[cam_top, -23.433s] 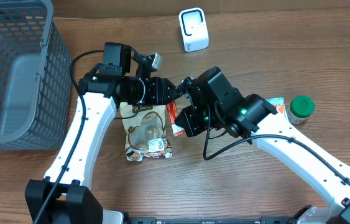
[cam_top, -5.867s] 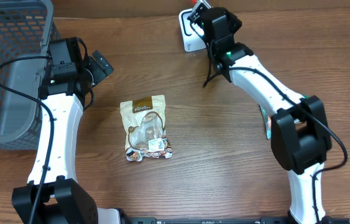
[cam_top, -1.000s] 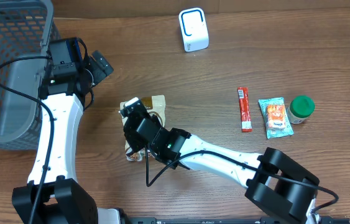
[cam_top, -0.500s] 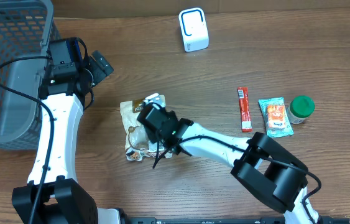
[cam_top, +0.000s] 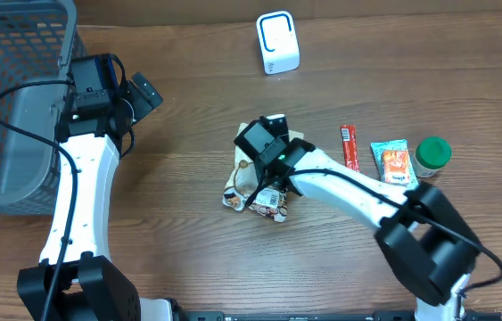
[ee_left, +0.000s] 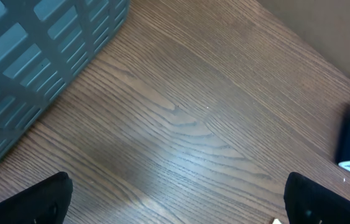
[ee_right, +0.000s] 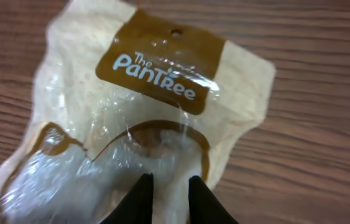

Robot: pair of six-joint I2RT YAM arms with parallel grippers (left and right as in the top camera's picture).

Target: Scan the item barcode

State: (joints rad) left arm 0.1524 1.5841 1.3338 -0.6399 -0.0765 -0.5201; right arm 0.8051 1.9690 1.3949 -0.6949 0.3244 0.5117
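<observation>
The item is a cream and brown "The Pantree" snack bag (cam_top: 252,189) with a clear window, lying left of the table's middle. A white label with print shows near its lower end. My right gripper (cam_top: 266,147) sits over the bag's top end. In the right wrist view the right gripper (ee_right: 168,182) has its two black fingers close together with the bag's (ee_right: 156,81) clear plastic pinched between them. The white scanner (cam_top: 277,42) stands at the far edge. My left gripper (cam_top: 144,93) hangs wide open near the basket; under the left gripper (ee_left: 178,208) is only bare wood.
A grey mesh basket (cam_top: 19,98) fills the far left corner. At the right lie a red stick pack (cam_top: 349,157), an orange and teal packet (cam_top: 394,168) and a green-lidded jar (cam_top: 432,156).
My right gripper has closed on the bag and swept to the right, taking the bag with it from the left half toward the middle. The left arm has moved toward the basket and its gripper has opened.
</observation>
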